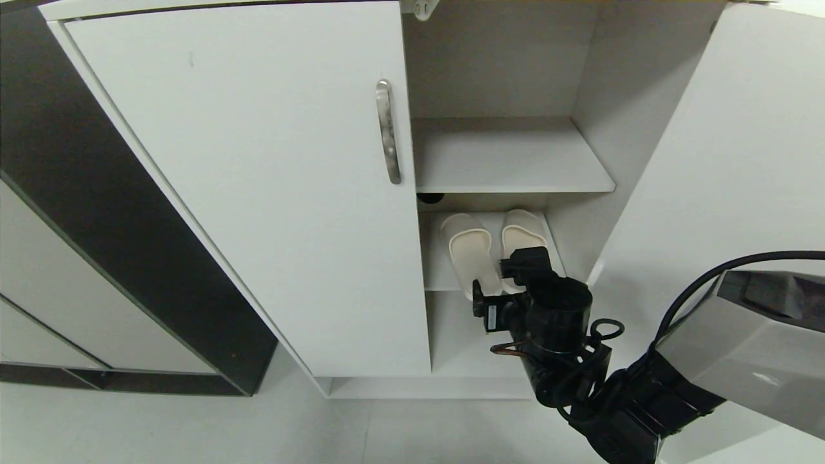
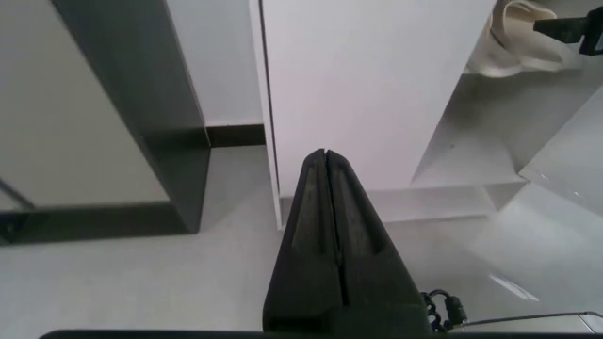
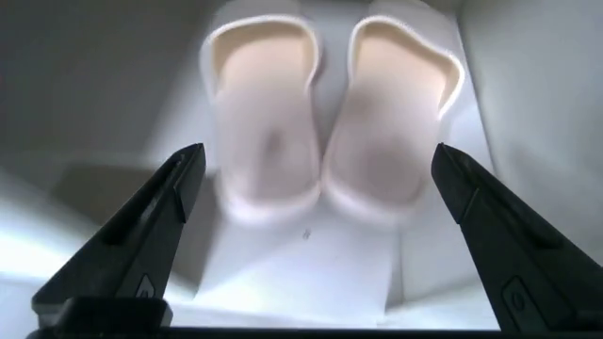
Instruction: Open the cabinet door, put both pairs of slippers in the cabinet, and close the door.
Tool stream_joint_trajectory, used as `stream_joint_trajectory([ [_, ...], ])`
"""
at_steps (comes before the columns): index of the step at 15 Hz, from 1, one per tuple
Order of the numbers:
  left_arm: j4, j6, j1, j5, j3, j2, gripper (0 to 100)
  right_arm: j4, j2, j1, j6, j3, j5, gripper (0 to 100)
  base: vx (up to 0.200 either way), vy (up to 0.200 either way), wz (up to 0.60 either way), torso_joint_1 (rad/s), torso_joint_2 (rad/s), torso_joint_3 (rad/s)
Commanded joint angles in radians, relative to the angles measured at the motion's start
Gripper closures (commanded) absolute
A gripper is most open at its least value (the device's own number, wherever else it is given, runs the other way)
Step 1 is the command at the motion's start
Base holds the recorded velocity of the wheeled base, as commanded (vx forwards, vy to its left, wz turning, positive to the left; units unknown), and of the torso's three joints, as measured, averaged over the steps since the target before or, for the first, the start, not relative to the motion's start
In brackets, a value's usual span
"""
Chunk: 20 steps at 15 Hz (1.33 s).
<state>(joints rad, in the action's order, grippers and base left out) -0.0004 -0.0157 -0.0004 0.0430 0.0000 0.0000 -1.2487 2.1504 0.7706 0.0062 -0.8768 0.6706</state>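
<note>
Your right gripper (image 1: 504,274) is hanging wide open just in front of the slippers (image 1: 469,248), apparently not touching them. The pair is lying side by side on the cabinet's middle shelf (image 1: 438,270). Your left gripper (image 2: 325,160) is sitting clenched, low before the closed door (image 2: 358,85).

**Inspector:** Finish on the door (image 1: 245,193)?

**Assistant:** White board, smooth and matt. The shelf (image 1: 509,158) looks the same. The handle (image 1: 387,132) is brushed metal with a dull, slightly mottled sheen.

**Inspector:** The slippers (image 1: 470,248)?

**Assistant:** Cream, smooth, matt. They look like moulded foam or rubber; I cannot tell which.

**Inspector:** Anything else?

**Assistant:** The side panel (image 1: 129,212) is dark grey and matt. The floor (image 1: 193,425) is pale and smooth with a faint sheen. The right jaws look like matt black plastic. The left jaws are black, matt and finely grained.
</note>
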Motion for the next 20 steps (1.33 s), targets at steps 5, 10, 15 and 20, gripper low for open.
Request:
stream_joint_trajectory([
  [5, -0.001, 0.000, 0.000, 0.000, 0.000, 0.002, 100, 0.003, -0.004, 0.016, -0.002, -0.007, 0.000, 0, -0.080, 0.000, 0.00, 0.000, 0.00, 0.000],
  [10, -0.001, 0.003, 0.000, 0.000, 0.000, 0.002, 100, 0.005, -0.021, 0.016, -0.002, -0.002, 0.000, 0, 0.000, 0.000, 0.00, 0.000, 0.00, 0.000],
  [15, -0.001, 0.003, 0.000, 0.000, 0.000, 0.002, 100, 0.005, -0.021, 0.016, -0.002, -0.002, 0.001, 0, 0.000, 0.000, 0.00, 0.002, 0.00, 0.052],
  [20, -0.001, 0.003, 0.000, 0.000, 0.000, 0.002, 100, 0.002, -0.015, 0.015, -0.002, 0.001, 0.001, 0, 0.000, 0.000, 0.00, 0.002, 0.00, 0.193],
])
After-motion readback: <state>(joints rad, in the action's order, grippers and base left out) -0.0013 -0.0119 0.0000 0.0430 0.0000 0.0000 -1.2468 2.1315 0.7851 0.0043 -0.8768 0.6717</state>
